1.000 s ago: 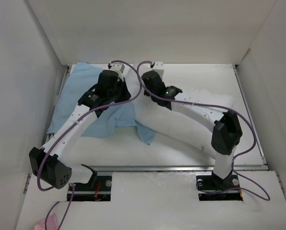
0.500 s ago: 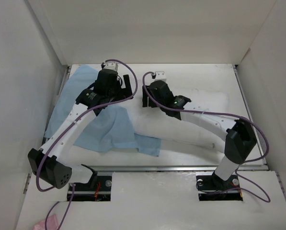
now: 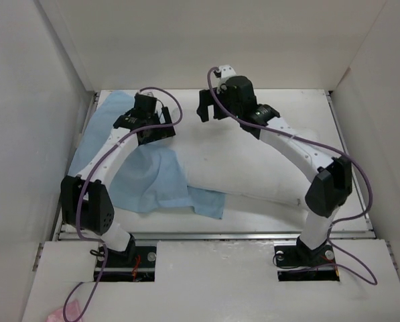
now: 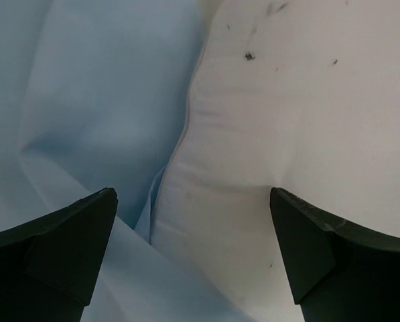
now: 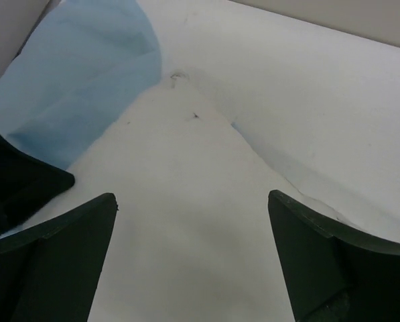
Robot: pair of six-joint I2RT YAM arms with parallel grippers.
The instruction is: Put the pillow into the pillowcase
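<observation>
Blue pillowcase [image 3: 153, 181] touches the pillow [image 3: 253, 168], which looks not in yet. Left gripper [image 4: 193, 198] and right gripper [image 5: 191, 198] are wide, holding nothing. Next, I think, grab the pillowcase's open end.

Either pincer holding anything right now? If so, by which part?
Nothing held. The left pincer is open over the pillow and pillowcase; the right pincer is open over the pillow.

The white table [image 3: 300, 107] bears the pillow [image 3: 246, 161] and, touching its left, the pillowcase [image 3: 146, 181].
</observation>
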